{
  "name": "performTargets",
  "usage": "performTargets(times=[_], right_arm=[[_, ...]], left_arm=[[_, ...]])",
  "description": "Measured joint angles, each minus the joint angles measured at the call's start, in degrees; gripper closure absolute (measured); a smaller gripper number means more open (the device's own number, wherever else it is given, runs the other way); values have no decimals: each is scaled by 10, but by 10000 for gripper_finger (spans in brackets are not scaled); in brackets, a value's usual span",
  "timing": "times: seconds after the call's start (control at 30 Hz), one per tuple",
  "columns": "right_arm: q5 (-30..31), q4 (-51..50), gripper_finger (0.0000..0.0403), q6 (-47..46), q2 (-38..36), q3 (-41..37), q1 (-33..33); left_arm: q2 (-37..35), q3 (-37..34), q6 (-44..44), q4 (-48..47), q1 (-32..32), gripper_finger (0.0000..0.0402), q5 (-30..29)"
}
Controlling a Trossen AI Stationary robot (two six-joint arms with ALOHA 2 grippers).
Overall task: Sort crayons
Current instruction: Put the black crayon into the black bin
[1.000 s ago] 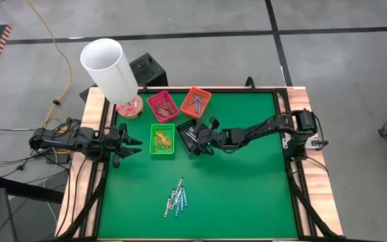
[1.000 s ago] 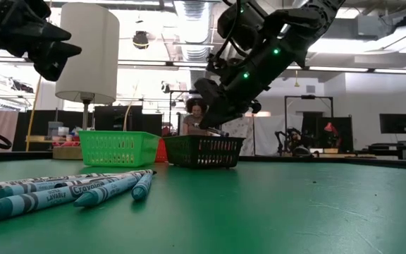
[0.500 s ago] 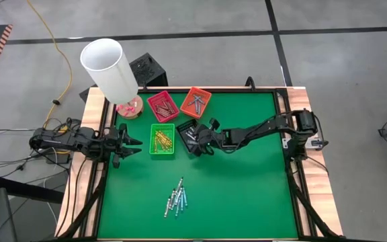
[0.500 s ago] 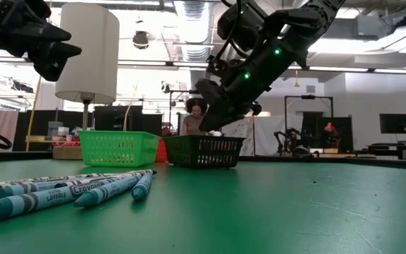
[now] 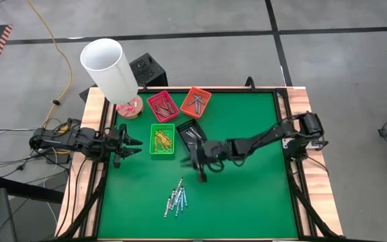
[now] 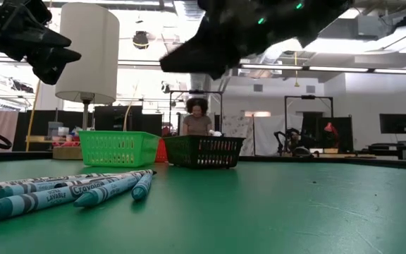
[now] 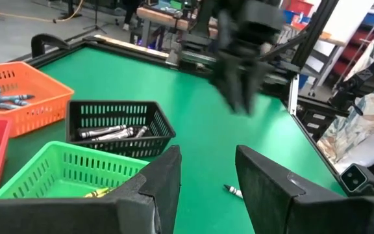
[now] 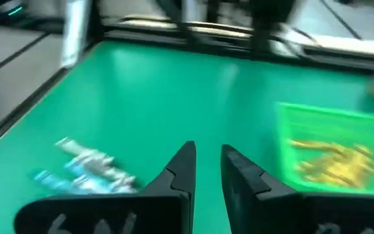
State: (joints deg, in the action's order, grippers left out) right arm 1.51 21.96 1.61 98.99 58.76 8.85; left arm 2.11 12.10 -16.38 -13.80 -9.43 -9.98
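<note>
The right hand [image 5: 201,163] has left the black tray [image 5: 189,132], fingers now slightly parted and empty (its crayon presumably dropped there), and swings toward the remaining crayons [image 5: 176,199] lying near the counter's front. The left hand [image 5: 127,144] waits, open, at the left.

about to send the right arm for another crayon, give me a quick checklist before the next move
1. Right gripper empty, jaws a little apart: ok.
2. Loose pile of thin blue and grey-white crayons lying on the green table mat, nothing covering it: ok.
3. Right gripper above the pile: not ok, it is between the black mesh tray and the pile.
4. Left gripper parked beside the green mesh tray, clear of the path: ok.
5. Which colour comes next: cannot tell.
</note>
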Motion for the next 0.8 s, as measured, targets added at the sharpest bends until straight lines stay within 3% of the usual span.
performTargets(times=[0.27, 0.47, 0.8], right_arm=[[-4, -7, 334, 72, 22, 9, 52], [-32, -57, 334, 104, 84, 94, 53], [-32, -429, 334, 189, 200, 319, 39]], left_arm=[[0, 0, -3, 2, 0, 265, -4], [0, 0, -5, 6, 0, 265, -13], [14, 0, -9, -2, 0, 265, -20]])
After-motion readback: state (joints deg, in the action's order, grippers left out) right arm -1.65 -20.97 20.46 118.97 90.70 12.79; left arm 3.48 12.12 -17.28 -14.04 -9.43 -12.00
